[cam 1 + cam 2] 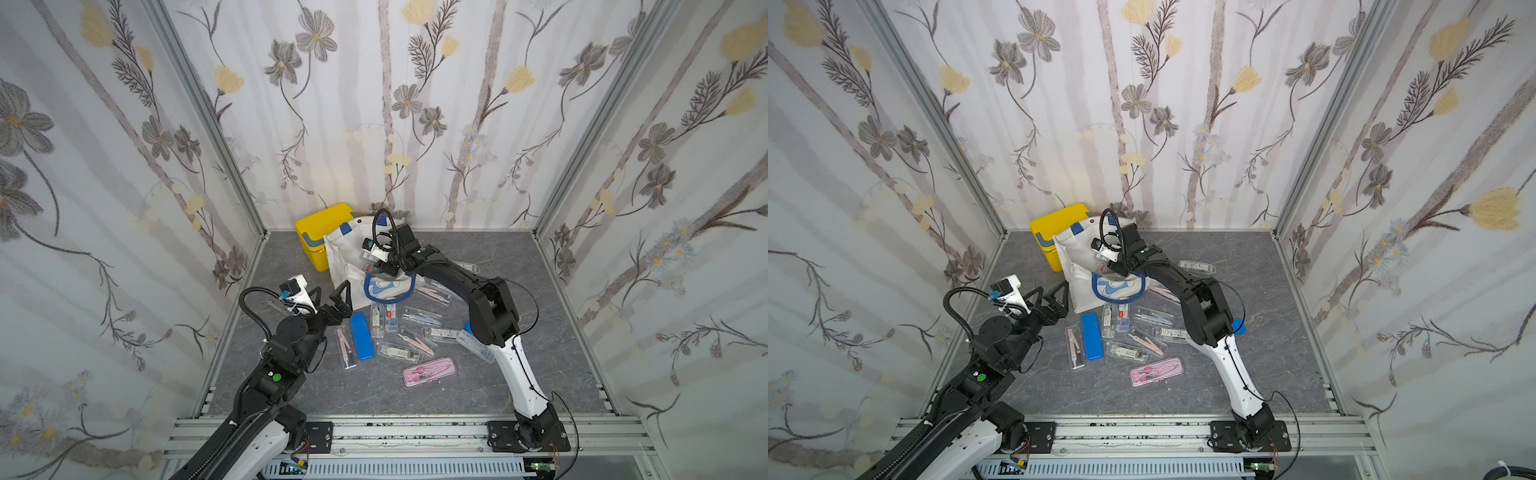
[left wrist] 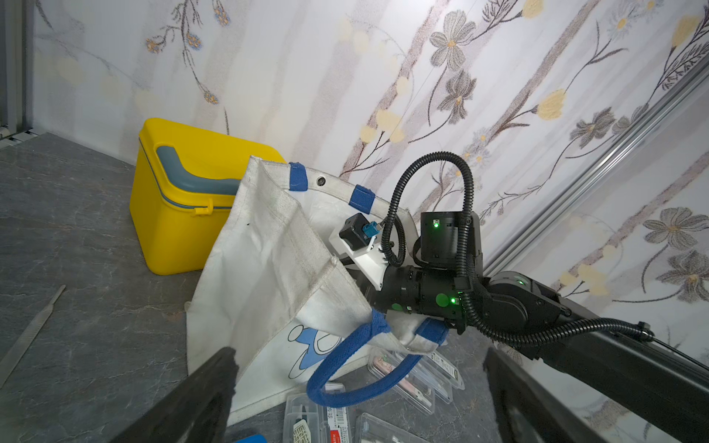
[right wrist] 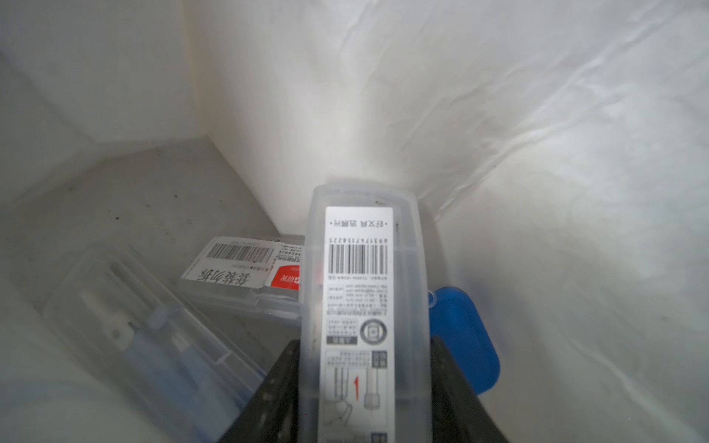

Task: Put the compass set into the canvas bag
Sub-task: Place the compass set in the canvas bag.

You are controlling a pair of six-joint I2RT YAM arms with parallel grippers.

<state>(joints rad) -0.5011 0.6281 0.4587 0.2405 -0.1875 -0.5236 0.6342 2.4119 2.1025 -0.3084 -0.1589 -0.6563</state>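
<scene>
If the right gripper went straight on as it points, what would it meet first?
Likely the bag's inner wall, low down, with the tip of the held case touching before the right gripper does; depth is unclear.

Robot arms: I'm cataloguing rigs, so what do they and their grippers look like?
The left arm and right arm have black joint housings, white link shells, a green dot near the wrist and a looping black corrugated cable. A white bracket carries each wrist camera. The left gripper has black triangular fingers.
</scene>
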